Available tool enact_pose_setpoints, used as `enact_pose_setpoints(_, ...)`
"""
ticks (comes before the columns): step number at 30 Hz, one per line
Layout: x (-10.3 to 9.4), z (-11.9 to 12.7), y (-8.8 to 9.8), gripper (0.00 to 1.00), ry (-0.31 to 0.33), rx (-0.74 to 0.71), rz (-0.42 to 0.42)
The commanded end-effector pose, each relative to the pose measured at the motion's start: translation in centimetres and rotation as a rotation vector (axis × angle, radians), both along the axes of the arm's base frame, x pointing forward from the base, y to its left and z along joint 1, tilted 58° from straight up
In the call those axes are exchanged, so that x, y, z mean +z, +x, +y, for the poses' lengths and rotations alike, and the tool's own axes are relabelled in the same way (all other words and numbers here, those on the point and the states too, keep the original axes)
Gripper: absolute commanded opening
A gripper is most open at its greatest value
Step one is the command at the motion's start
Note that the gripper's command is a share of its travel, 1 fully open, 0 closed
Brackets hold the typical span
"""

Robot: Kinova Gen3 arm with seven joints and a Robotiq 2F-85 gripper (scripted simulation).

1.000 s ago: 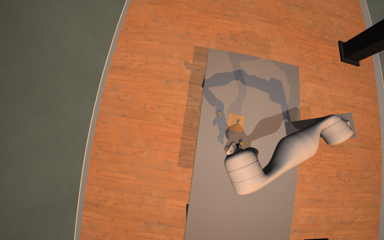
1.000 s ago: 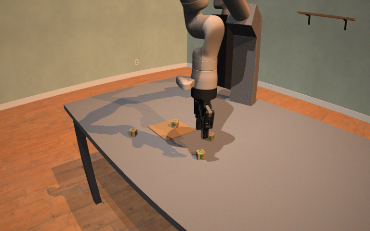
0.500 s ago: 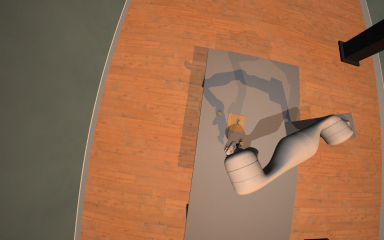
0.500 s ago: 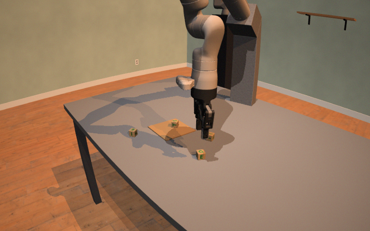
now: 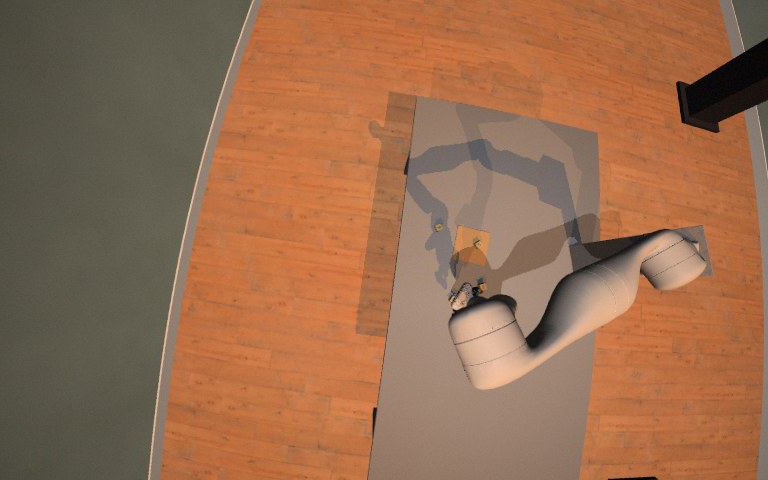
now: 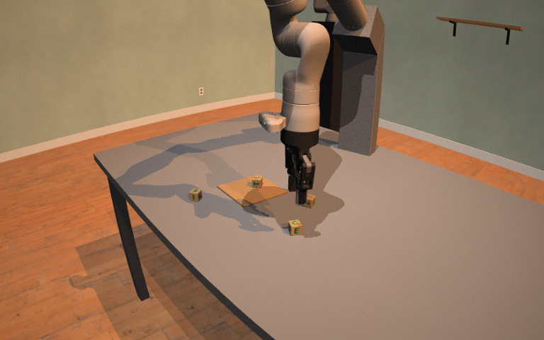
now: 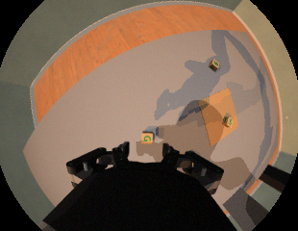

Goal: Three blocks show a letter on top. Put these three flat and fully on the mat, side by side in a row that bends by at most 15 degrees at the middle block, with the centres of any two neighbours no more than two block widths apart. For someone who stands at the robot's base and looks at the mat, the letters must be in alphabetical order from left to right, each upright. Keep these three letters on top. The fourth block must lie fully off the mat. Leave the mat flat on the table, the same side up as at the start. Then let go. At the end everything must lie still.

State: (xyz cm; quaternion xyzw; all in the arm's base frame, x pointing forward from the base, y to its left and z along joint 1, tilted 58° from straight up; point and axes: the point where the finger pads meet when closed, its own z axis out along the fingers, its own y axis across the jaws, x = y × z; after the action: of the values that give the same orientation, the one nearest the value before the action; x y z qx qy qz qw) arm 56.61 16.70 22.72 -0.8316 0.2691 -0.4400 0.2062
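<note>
- On the mat [image 5: 464, 237] [image 6: 231, 188] [image 7: 213, 126], toward one side, sat the S block [image 5: 478, 243] [image 6: 256, 181] [image 7: 228, 121], letter up; one placed, by my guess.
- Off the mat, on the gray table [image 5: 483, 428] [image 6: 393, 261] [image 7: 91, 106], lay the G block [image 5: 452, 299] [image 6: 295, 227] [image 7: 147, 139], G on top.
- Beside the gripper [image 5: 478, 290] [image 6: 297, 191] [image 7: 145, 150] in the exterior view was a partly hidden block [image 5: 481, 286] [image 6: 309, 200] (top letter unreadable, moving on).
- Fingers stood partway open; no grip visible.
- Well apart, past the mat, lay the outer block [image 5: 439, 227] [image 6: 195, 195] [image 7: 214, 64], top unclear.
- Step in hand, probably: picking the next letter, likely the G block. Next move called for checking that the fingers straddled it, closing squarely, then lifting without tipping.
</note>
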Motion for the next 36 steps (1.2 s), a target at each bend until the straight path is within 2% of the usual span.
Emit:
enact_pose_setpoints(1,0.0,0.0,0.0,0.62,0.000,0.000,-0.001)
enact_pose_setpoints(17,-0.6,0.1,0.9,0.62,0.000,0.002,-0.001)
enact_pose_setpoints(36,-2.1,0.3,3.2,0.62,0.000,0.002,-0.001)
